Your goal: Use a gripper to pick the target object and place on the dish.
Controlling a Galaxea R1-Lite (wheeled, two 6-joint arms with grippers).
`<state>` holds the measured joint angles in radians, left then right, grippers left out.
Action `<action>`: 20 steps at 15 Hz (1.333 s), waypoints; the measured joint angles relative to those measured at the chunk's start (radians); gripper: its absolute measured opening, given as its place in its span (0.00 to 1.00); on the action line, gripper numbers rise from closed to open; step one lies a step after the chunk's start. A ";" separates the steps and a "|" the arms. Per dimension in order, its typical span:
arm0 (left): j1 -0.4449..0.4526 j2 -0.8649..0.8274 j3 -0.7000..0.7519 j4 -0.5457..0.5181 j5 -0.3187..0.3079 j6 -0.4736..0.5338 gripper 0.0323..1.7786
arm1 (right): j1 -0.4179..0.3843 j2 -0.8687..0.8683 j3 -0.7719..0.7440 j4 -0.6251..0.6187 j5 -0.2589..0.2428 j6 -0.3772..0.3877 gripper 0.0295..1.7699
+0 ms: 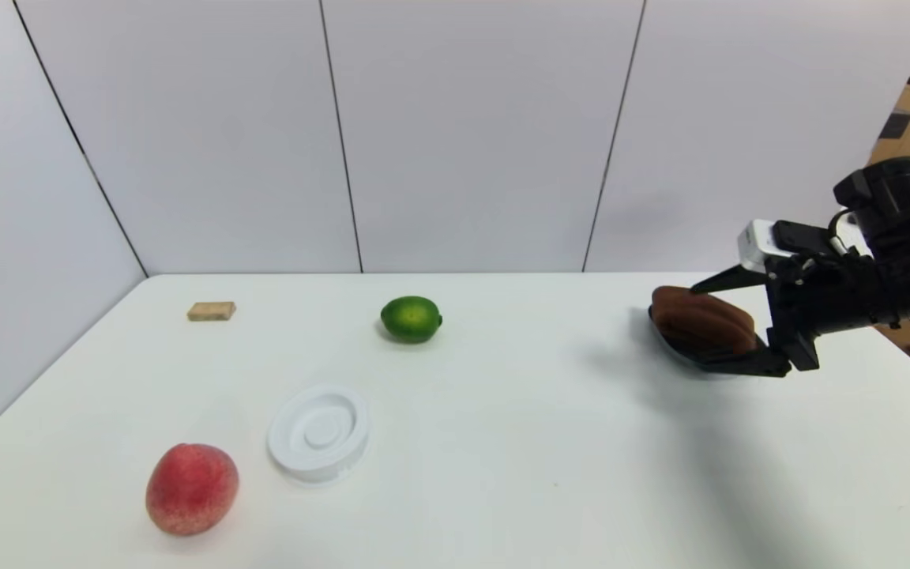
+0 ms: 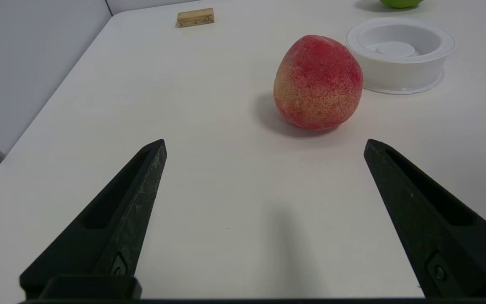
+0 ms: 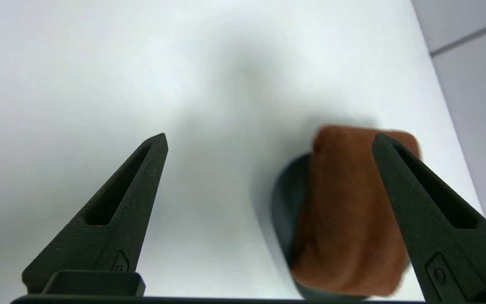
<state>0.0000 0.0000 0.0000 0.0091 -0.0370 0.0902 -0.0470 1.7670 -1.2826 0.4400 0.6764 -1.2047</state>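
**Towel lies on the dish as the right gripper hangs open beside it**

Nearest the robot, a red peach [image 1: 191, 487] and a round white ridged disc [image 1: 318, 431] sit on the white table [image 1: 502, 474], with the left gripper [image 2: 264, 147] parked low before the peach, its fingers spread and holding nothing. Farther back and well to the right, the right gripper [image 1: 708, 320] hovers with its fingers wide apart, clamped on nothing. The brown folded towel [image 3: 348, 211] rests on the blue-grey dish [image 3: 285, 202], covering most of it (only a dark crescent of rim shows in the right wrist view). The towel lies off toward one finger of the right gripper rather than centred in the gap, its long axis running roughly along the line of the fingers. The right arm is plainly the nearer one; the left is well apart across the table. Judged from how things lie, the placing looks done, and what remains is to draw clear without snagging the cloth. Farthest back sit a green lime [image 1: 411, 318] and a small tan block [image 1: 211, 310].
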 joint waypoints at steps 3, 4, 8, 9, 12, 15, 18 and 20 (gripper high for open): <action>0.000 0.000 0.000 0.000 0.000 0.000 0.95 | 0.063 -0.070 0.082 0.000 0.000 0.003 0.95; 0.000 0.000 0.000 0.000 0.000 0.000 0.95 | 0.081 -0.094 0.106 -0.002 0.000 0.007 0.95; 0.000 0.000 0.000 0.000 0.000 0.000 0.95 | 0.162 -0.217 0.192 -0.007 -0.006 0.131 0.96; 0.000 0.000 0.000 0.000 0.000 0.000 0.95 | 0.188 -0.258 0.206 -0.008 -0.009 0.202 0.96; 0.000 0.000 0.000 0.000 0.000 0.000 0.95 | 0.227 -0.382 0.243 -0.023 -0.014 0.437 0.96; 0.000 0.000 0.000 0.000 0.000 0.000 0.95 | 0.226 -0.509 0.300 -0.090 -0.089 0.686 0.96; 0.000 0.000 0.000 0.000 0.000 0.000 0.95 | 0.223 -0.629 0.386 -0.171 -0.264 0.887 0.96; 0.000 0.000 0.000 0.000 0.000 0.000 0.95 | 0.220 -0.705 0.468 -0.255 -0.349 0.979 0.96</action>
<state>0.0000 0.0000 0.0000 0.0091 -0.0368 0.0898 0.1726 1.0621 -0.8143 0.1851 0.3270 -0.2260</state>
